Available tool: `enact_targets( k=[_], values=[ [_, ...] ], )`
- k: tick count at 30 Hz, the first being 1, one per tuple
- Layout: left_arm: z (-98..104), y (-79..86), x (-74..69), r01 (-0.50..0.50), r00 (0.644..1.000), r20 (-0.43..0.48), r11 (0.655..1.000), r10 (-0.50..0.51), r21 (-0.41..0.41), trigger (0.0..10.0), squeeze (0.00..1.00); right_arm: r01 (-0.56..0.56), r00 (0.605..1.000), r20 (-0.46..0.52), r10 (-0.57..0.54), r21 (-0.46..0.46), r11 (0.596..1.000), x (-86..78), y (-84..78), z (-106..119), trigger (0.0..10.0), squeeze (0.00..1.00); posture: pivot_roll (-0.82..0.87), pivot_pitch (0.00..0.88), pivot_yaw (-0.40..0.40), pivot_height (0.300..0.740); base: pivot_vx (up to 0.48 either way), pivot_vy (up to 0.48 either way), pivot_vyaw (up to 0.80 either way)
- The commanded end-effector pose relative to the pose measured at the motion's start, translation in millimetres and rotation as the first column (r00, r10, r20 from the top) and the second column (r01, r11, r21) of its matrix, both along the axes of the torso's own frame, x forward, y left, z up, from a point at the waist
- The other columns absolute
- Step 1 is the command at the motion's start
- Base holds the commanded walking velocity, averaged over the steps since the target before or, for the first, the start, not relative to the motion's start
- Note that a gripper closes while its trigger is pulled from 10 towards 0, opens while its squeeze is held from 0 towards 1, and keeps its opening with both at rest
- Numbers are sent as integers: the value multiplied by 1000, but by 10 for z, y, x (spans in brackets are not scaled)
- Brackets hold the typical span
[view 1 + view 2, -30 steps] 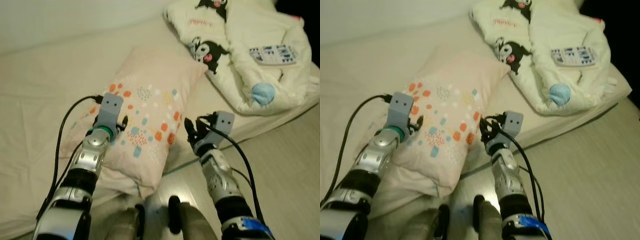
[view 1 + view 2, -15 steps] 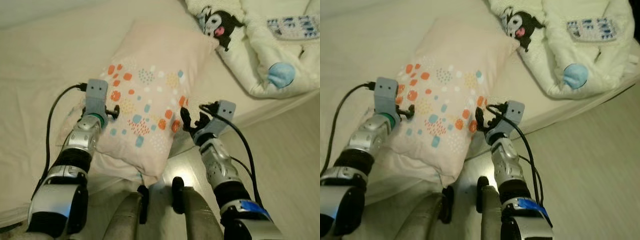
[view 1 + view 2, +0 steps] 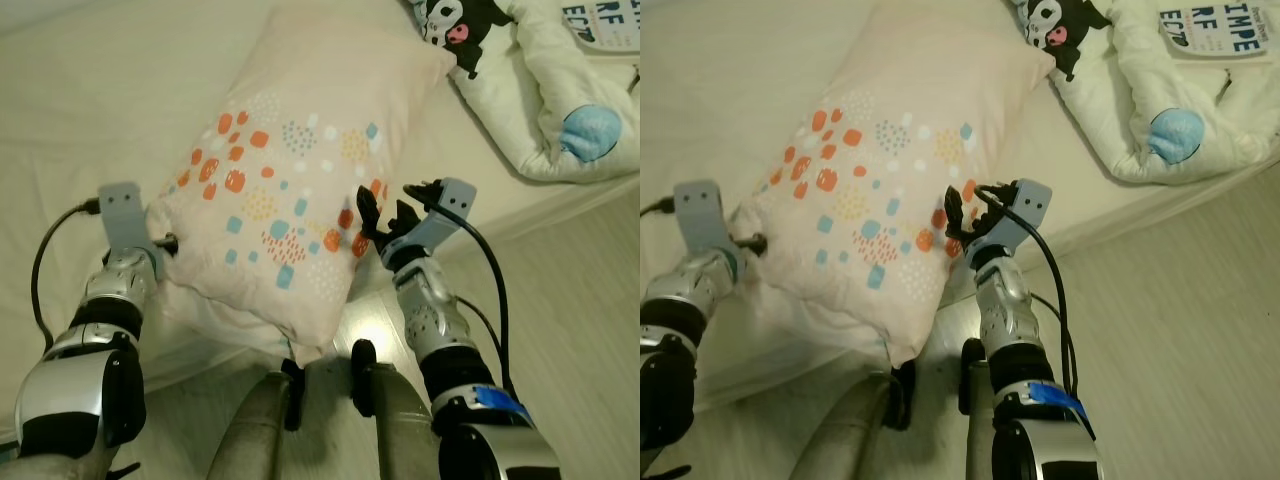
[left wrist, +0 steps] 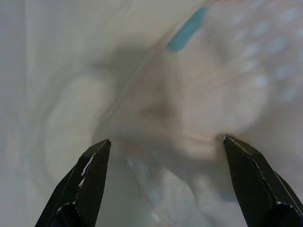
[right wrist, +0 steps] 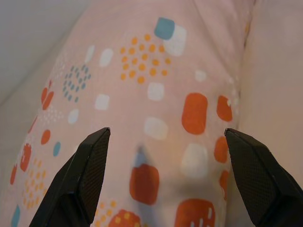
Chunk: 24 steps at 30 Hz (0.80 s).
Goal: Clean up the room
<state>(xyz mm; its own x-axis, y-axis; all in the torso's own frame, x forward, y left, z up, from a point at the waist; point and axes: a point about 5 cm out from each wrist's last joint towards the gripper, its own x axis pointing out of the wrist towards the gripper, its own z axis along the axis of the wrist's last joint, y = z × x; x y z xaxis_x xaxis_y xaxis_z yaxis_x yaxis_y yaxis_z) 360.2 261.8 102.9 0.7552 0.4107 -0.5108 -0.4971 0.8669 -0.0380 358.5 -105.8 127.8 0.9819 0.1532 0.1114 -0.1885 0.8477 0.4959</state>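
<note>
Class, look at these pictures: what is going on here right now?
A humanoid robot stands at a bed with a patterned pillow between its arms. The left gripper and the right gripper are both open, one at each side of the pillow. A cartoon-print blanket lies bunched further along the bed.

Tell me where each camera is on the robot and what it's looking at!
Left eye view: on the head, looking down at the spotted pillow on the bed; both silver arms show.
Right eye view: on the head too, same scene, with the blanket.
Left wrist view: along the open left gripper, at the pillow's corner, blurred.
Right wrist view: along the open right gripper, at the pillow's spots.
All four share the pillow.
</note>
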Motion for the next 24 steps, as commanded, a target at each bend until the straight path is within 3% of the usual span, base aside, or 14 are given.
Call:
enact_targets(
  k=[1, 2, 3, 7, 8, 9, 10, 11, 14, 18, 20, 21, 23, 24],
  values=[
    [-260, 44, -169, -56, 994, -93, 996, 49, -66, 10000, 0, -6, 1000, -27, 6, 1, 1000, -72, 21, -123, 10000, 0, 15, 494, 142, 740, 0, 0, 0],
    [-443, -15, -277, -86, 988, -146, 975, 57, -204, 10000, 0, -6, 1000, -27, 6, 0, 1000, -105, 22, -143, 10000, 0, 12, 494, 142, 740, 0, 0, 0],
    [-443, -15, -277, -86, 988, -146, 975, 57, -204, 10000, 0, -6, 1000, -27, 6, 0, 1000, -105, 22, -143, 10000, 0, 12, 494, 142, 740, 0, 0, 0],
    [-625, -216, -362, -59, 979, -204, 930, -17, -362, 10000, 0, -6, 1000, -25, 7, 3, 1000, -129, 18, -146, 10000, 0, 10, 495, 141, 740, 0, 0, 0],
    [-625, -216, -362, -59, 979, -204, 930, -17, -362, 10000, 0, -6, 1000, -25, 7, 3, 1000, -129, 18, -146, 10000, 0, 10, 495, 141, 740, 0, 0, 0],
    [-662, -326, -366, -19, 978, -194, 901, -72, -433, 10000, 0, -6, 1000, -24, 6, 2, 1000, -134, 15, -147, 10000, 0, 10, 494, 141, 740, 0, 0, 0],
    [-662, -326, -366, -19, 978, -194, 901, -72, -433, 10000, 0, -6, 1000, -24, 6, 2, 1000, -134, 15, -147, 10000, 0, 10, 494, 141, 740, 0, 0, 0],
    [-694, -455, -368, 30, 975, -175, 867, -135, -498, 10000, 0, -6, 1000, -24, 6, 1, 1000, -138, 10, -148, 10000, 0, 12, 492, 141, 740, 0, 0, 0],
    [-713, -554, -371, 70, 971, -155, 838, -182, -541, 10000, 0, -5, 1000, -24, 5, 0, 1000, -140, 7, -148, 10000, 0, 12, 491, 140, 740, 0, 0, 0],
    [-694, -694, -342, 138, 970, -77, 779, -232, -612, 10000, 0, -8, 1000, -20, 8, 0, 1000, -139, 17, -136, 10000, 0, 14, 489, 133, 740, 0, 0, 0],
    [-567, -827, -258, 254, 955, 56, 708, -290, -659, 10000, 0, -18, 1000, -18, 18, -5, 1000, -142, 36, -133, 10000, 0, 17, 486, 128, 740, 0, 0, 0],
    [-567, -827, -258, 254, 955, 56, 708, -290, -659, 10000, 0, -18, 1000, -18, 18, -5, 1000, -142, 36, -133, 10000, 0, 17, 486, 128, 740, 0, 0, 0],
    [-457, -927, -206, 330, 935, 144, 652, -323, -682, 10000, 0, -25, 1000, -16, 24, -11, 1000, -146, 44, -131, 10000, 0, 17, 483, 126, 740, 0, 0, 0],
    [-457, -927, -206, 330, 935, 144, 652, -323, -682, 10000, 0, -25, 1000, -16, 24, -11, 1000, -146, 44, -131, 10000, 0, 17, 483, 126, 740, 0, 0, 0]
  ],
)
